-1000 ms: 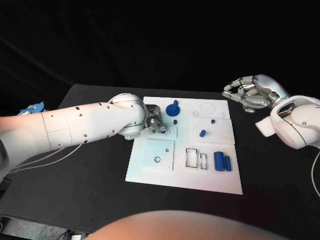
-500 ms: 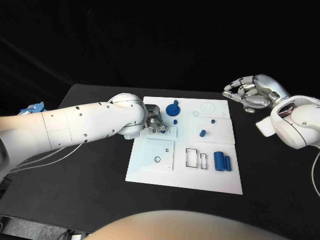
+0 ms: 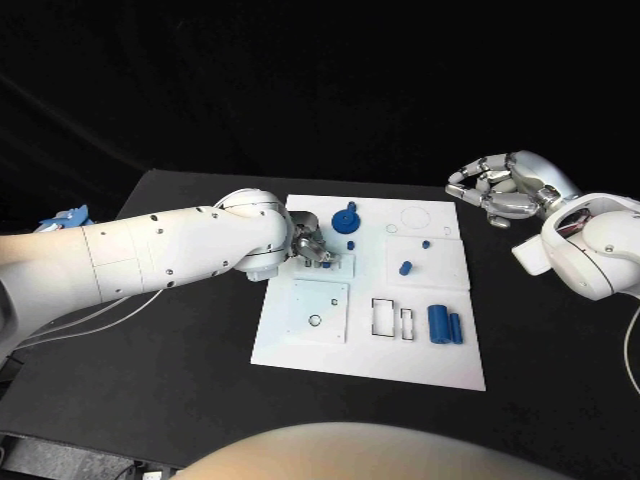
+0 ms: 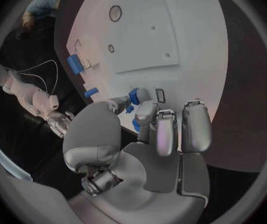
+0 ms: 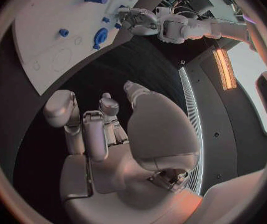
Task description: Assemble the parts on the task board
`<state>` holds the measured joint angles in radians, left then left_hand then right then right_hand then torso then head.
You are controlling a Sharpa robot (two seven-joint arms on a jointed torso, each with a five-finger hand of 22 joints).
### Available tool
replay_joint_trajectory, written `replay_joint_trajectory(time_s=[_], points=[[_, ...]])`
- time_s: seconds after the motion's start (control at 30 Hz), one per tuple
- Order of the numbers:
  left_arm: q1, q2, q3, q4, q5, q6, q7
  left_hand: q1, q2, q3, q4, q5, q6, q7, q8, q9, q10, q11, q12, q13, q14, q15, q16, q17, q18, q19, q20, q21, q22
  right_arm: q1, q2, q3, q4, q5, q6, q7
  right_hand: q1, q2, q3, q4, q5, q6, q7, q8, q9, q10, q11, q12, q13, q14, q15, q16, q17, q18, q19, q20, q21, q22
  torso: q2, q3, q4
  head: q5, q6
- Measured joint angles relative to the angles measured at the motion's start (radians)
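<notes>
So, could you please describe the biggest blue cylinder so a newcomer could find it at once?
Start at the white task board in the middle of the black table. Near its right edge, toward the robot, two blue cylinders lie side by side. The one meant is the left, thicker cylinder; its neighbour is slimmer.

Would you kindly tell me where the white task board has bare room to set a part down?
The white task board is bare along its near edge, below the two blue cylinders. Its far left corner is crowded by the left hand and small blue parts.

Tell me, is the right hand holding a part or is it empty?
Empty. The right hand hovers beside the task board, fingers curled in, nothing between them in the right wrist view.
</notes>
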<state>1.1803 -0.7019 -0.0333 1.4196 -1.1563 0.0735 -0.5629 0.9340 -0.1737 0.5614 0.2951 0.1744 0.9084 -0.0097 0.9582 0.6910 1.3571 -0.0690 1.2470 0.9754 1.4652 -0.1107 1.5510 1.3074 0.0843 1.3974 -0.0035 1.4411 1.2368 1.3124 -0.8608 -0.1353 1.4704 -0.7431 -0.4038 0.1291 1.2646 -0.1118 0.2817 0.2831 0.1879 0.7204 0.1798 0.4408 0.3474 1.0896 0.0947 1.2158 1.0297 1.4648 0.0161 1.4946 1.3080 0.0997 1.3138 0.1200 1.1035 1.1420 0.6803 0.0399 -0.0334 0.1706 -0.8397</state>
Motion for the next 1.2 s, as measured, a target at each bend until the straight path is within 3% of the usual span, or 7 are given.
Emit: replay_joint_trajectory(time_s=[0.17, 0.5, 0.67, 0.83, 0.97, 1.1, 1.2], points=[[-0.001, -0.008, 0.005, 0.005, 0.007, 0.0, -0.001, -0.014, -0.001, -0.02, 0.0, 0.0, 0.0, 0.0, 0.0, -0.002, 0.0, 0.0, 0.0, -0.002, 0.0, 0.0, 0.0, 0.0, 0.0, 0.0, 0.0, 0.0, 0.0, -0.001, 0.0, 0.0, -0.001, 0.0, 0.0, 0.0, -0.004, 0.004, 0.0, 0.0, 0.002, -0.002, -0.002, 0.0, -0.001, -0.002, 0.002, -0.003, -0.001, 0.0, 0.0, 0.0, 0.0, 0.0, 0.0, 0.0, 0.0, -0.001, 0.0, 0.0, 0.0003, -0.002, 0.001], [0.0, -0.027, 0.034, 0.022, 0.034, -0.005, -0.002, -0.028, -0.004, -0.041, -0.003, 0.0, -0.008, 0.008, 0.0, -0.006, -0.016, 0.003, -0.002, -0.022, 0.0, 0.0, 0.0, 0.0, 0.0, 0.0, 0.0, 0.0, -0.011, -0.002, 0.0, 0.0, -0.004, 0.001, 0.0, 0.001, -0.004, 0.004, -0.003, 0.003, 0.004, -0.007, 0.0, 0.0, -0.001, -0.004, 0.004, -0.004, -0.001, 0.0, 0.0, -0.006, 0.0, 0.0, 0.0, 0.0, -0.006, -0.005, 0.0, -0.0001, 0.0012, -0.005, 0.003], [0.005, -0.035, 0.045, 0.032, 0.066, -0.015, 0.002, -0.028, -0.004, -0.06, -0.002, 0.0, -0.044, 0.022, -0.022, -0.017, -0.037, 0.014, -0.016, -0.051, 0.0, 0.0, -0.011, 0.0, 0.0, -0.015, 0.004, -0.01, -0.038, -0.003, 0.001, 0.0, -0.008, 0.002, -0.001, 0.002, -0.007, 0.007, -0.003, 0.003, 0.008, -0.007, 0.0, 0.0, -0.001, -0.004, 0.004, -0.004, -0.001, 0.0, 0.0, -0.006, 0.0, 0.0, 0.0, 0.0, -0.006, -0.005, -0.001, -0.0001, 0.0011, -0.003, 0.006], [0.02, -0.049, 0.056, 0.039, 0.102, -0.022, 0.008, -0.027, -0.005, -0.086, -0.003, 0.001, -0.086, 0.044, -0.072, -0.045, -0.059, 0.035, -0.021, -0.07, 0.002, 0.009, -0.016, 0.0, 0.0, -0.028, 0.017, -0.021, -0.059, -0.003, 0.001, 0.0, -0.011, 0.004, -0.001, 0.002, -0.013, 0.005, -0.003, 0.003, 0.008, -0.007, 0.0, 0.004, -0.001, -0.004, 0.004, -0.004, -0.002, 0.0, 0.0, -0.006, 0.0, 0.0, 0.0, 0.0, -0.006, -0.005, -0.001, 0.0006, 0.0006, -0.002, 0.01], [0.057, -0.055, 0.063, 0.018, 0.123, -0.015, 0.013, 0.025, 0.004, -0.104, -0.001, 0.008, -0.148, 0.087, -0.154, -0.098, -0.126, 0.07, -0.063, -0.142, 0.001, 0.048, -0.047, 0.0, 0.0, -0.082, 0.045, -0.067, -0.146, -0.003, 0.0, 0.0, -0.012, 0.005, -0.001, 0.002, -0.013, 0.005, -0.003, 0.003, 0.008, -0.007, 0.0, 0.004, -0.002, -0.004, 0.004, -0.004, -0.002, 0.0, 0.0, -0.006, 0.0, 0.0, 0.0, 0.0, -0.006, -0.005, -0.001, 0.0011, 0.0007, -0.005, 0.017], [0.124, -0.051, 0.071, -0.045, 0.136, 0.014, 0.019, 0.066, 0.012, -0.11, -0.002, 0.008, -0.18, 0.115, -0.208, -0.134, -0.162, 0.093, -0.077, -0.18, 0.0, 0.065, -0.062, 0.0, 0.0, -0.112, 0.065, -0.096, -0.196, -0.003, 0.001, 0.0, -0.017, 0.005, -0.001, 0.002, -0.013, 0.005, -0.003, 0.003, 0.008, -0.007, 0.0, 0.004, -0.002, -0.004, 0.004, -0.004, -0.002, 0.0, 0.0, -0.006, 0.0, 0.0, 0.0, 0.0, -0.006, -0.005, -0.001, 0.0012, 0.0005, -0.007, 0.023], [0.145, -0.043, 0.072, -0.088, 0.139, 0.036, 0.024, 0.076, 0.003, -0.121, -0.004, 0.008, -0.196, 0.125, -0.236, -0.154, -0.182, 0.105, -0.09, -0.207, 0.002, 0.074, -0.073, 0.0, 0.016, -0.124, 0.077, -0.111, -0.222, -0.003, 0.002, -0.001, -0.018, 0.006, -0.001, 0.002, -0.013, 0.005, -0.003, 0.003, 0.008, -0.007, 0.0, 0.004, -0.002, -0.004, 0.004, -0.004, -0.002, 0.0, 0.0, -0.006, 0.0, 0.0, 0.0, 0.0, -0.006, -0.005, -0.002, 0.0026, -0.0008, -0.006, 0.028]])
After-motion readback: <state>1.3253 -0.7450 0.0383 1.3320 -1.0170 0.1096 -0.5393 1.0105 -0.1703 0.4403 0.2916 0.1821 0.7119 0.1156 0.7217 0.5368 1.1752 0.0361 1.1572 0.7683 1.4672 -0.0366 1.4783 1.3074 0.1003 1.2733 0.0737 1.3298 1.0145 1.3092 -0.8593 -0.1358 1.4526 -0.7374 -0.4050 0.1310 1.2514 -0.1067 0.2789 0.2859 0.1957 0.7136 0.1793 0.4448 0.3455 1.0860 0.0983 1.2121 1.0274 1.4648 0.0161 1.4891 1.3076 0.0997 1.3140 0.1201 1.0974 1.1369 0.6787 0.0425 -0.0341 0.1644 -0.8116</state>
